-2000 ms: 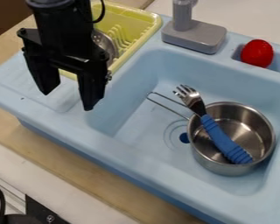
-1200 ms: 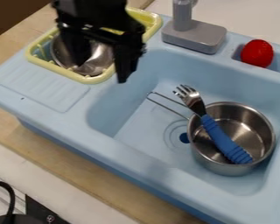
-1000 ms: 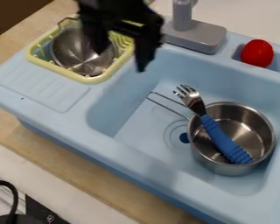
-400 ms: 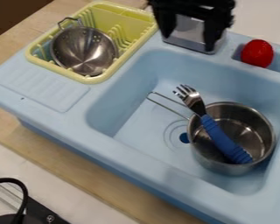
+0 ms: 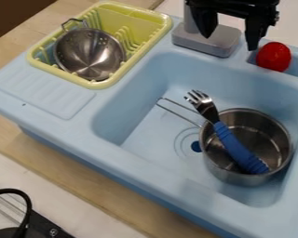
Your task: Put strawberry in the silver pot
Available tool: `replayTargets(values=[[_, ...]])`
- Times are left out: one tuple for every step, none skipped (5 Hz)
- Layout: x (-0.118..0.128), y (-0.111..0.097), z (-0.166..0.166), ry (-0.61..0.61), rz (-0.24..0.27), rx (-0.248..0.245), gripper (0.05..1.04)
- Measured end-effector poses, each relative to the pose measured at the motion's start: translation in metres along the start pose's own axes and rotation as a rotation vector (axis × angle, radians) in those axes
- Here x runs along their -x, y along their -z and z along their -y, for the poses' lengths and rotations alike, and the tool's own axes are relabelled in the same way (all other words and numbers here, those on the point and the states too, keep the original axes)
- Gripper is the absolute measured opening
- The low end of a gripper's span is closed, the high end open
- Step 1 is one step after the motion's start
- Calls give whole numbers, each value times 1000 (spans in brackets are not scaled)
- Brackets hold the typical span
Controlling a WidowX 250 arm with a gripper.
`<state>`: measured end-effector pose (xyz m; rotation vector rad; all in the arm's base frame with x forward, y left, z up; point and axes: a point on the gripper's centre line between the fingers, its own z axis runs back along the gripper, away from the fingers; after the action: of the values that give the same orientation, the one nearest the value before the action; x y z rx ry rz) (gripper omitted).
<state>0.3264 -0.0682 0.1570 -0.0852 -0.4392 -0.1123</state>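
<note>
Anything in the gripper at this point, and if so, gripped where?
Nothing is held: the gripper is open beside the strawberry.

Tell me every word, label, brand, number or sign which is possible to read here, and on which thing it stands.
No text can be read.
Black part at the lower left: a small pale mark, too small to tell what it is.
Strawberry, silver pot, fork: no lettering seen.
</note>
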Motion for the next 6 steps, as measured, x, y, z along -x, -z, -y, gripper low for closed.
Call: replayTargets(values=[[-9, 17, 11, 58, 25, 11, 997], [-17, 24, 21, 107, 46, 33, 997], [-23, 32, 27, 120, 46, 28, 997], [-24, 46, 24, 103, 9, 8, 996], [-25, 52, 30, 98, 16, 36, 997], [-25, 53, 31, 94, 7, 45, 968]])
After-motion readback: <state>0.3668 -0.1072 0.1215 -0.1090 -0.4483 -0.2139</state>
